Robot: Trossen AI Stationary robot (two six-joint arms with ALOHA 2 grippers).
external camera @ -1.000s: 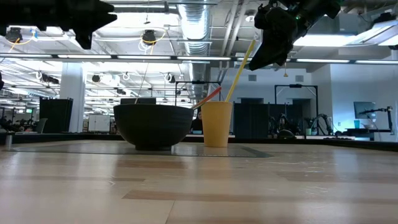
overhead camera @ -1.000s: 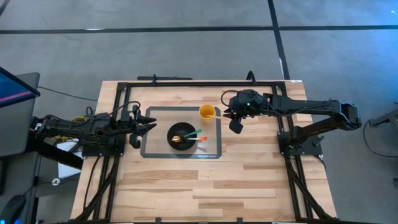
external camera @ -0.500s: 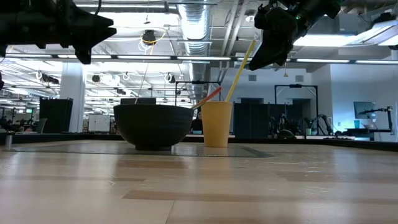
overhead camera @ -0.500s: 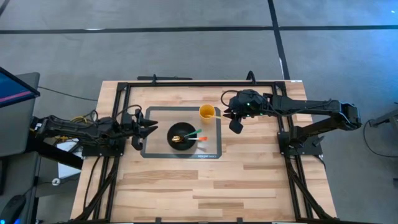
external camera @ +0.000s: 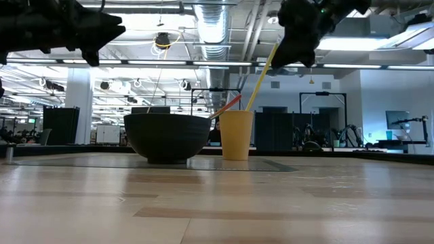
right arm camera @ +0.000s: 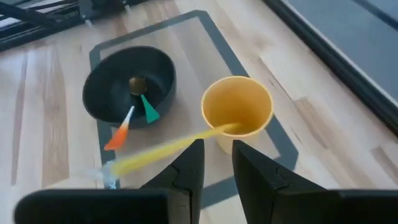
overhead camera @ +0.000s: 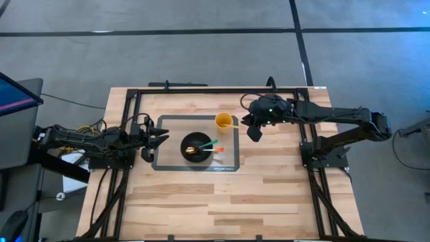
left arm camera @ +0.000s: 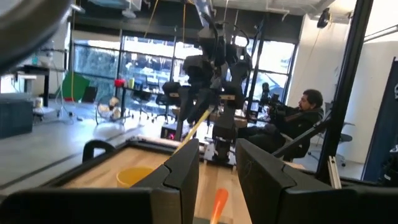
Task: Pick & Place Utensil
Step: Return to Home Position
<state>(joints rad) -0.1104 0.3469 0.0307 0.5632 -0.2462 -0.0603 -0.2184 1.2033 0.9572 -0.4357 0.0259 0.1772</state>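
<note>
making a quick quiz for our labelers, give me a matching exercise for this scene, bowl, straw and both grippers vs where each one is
Things:
1. bowl
2. straw
3. left gripper
4. right gripper

Places:
a. leaning in the cup
b. raised, right of the cup, off the mat
c. middle of the mat
d. raised at the mat's left edge

Pairs: 1-c; 2-a; 3-d; 4-b
</note>
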